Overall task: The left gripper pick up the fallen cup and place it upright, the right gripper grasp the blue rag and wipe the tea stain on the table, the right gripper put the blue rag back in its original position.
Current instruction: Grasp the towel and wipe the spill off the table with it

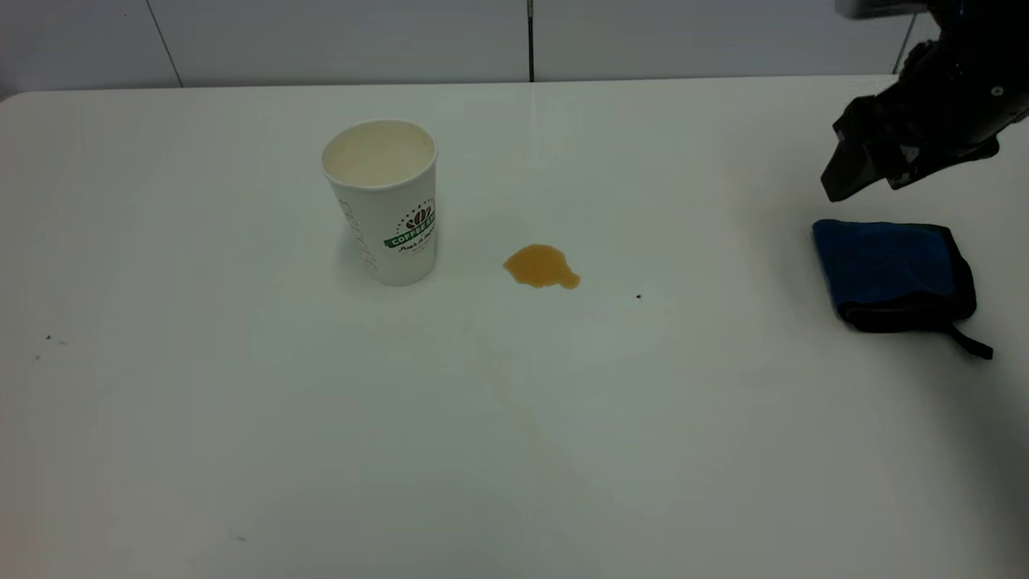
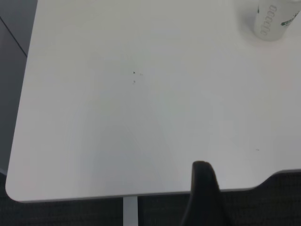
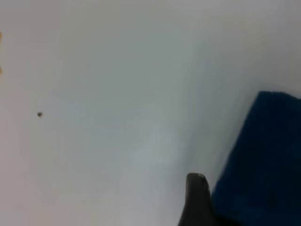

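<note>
White paper cup (image 1: 384, 205) stands upright, tea stain (image 1: 541, 266) unwiped; right gripper (image 1: 844, 173), fingers open, hovers above blue rag (image 1: 892, 273).

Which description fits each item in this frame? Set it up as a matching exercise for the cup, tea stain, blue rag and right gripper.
Things:
1. cup
2. tea stain
3. blue rag
4. right gripper

Descriptions:
A. hangs above the table, just beyond the rag
B. stands upright, mouth up
C. lies folded near the table's right edge
D. amber puddle between cup and rag, not yet wiped

Pairs: 1-B, 2-D, 3-C, 4-A
</note>
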{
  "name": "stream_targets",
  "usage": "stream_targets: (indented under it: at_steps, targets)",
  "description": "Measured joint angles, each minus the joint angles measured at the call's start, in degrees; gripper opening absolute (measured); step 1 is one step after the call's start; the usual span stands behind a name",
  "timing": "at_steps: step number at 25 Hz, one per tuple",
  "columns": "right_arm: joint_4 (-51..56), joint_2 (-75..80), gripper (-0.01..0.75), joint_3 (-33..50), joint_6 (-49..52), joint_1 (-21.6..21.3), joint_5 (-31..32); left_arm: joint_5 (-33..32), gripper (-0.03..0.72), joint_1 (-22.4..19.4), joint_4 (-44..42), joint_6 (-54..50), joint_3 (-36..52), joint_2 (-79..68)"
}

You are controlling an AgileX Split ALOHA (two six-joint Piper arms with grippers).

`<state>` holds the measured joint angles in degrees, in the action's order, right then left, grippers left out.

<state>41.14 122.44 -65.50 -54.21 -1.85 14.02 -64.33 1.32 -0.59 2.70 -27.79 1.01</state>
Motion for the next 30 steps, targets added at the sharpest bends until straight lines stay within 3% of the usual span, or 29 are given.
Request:
stream_targets:
  at_steps: [9, 22, 24, 26, 28, 30]
  targets:
    - [-3.82, 6.8, 0.593, -0.3, 0.6, -5.0, -7.08, 0.0, 0.547, 0.0, 0.0, 0.0, 0.0, 0.0]
    - [-4.0, 15.67, 0.575, -4.77, 0.49, -4.18, -10.1, -0.02, 0.547, 0.0, 0.0, 0.06, 0.0, 0.0]
    - [-4.0, 16.05, 0.503, -4.77, 0.49, -3.58, -10.89, -0.02, 0.547, 0.0, 0.0, 0.06, 0.0, 0.0]
    - [-4.0, 16.16, 0.357, -4.94, 0.49, -2.64, -11.38, -0.02, 0.547, 0.0, 0.0, 0.06, 0.0, 0.0]
    - [-4.33, 16.16, 0.156, -5.06, 0.49, -1.16, -11.97, -0.02, 0.547, 0.0, 0.0, 0.06, 0.0, 0.0]
    - [-4.75, 16.16, 0.072, -5.59, 0.49, 1.21, -13.44, -0.02, 0.547, 0.0, 0.0, 0.06, 0.0, 0.0]
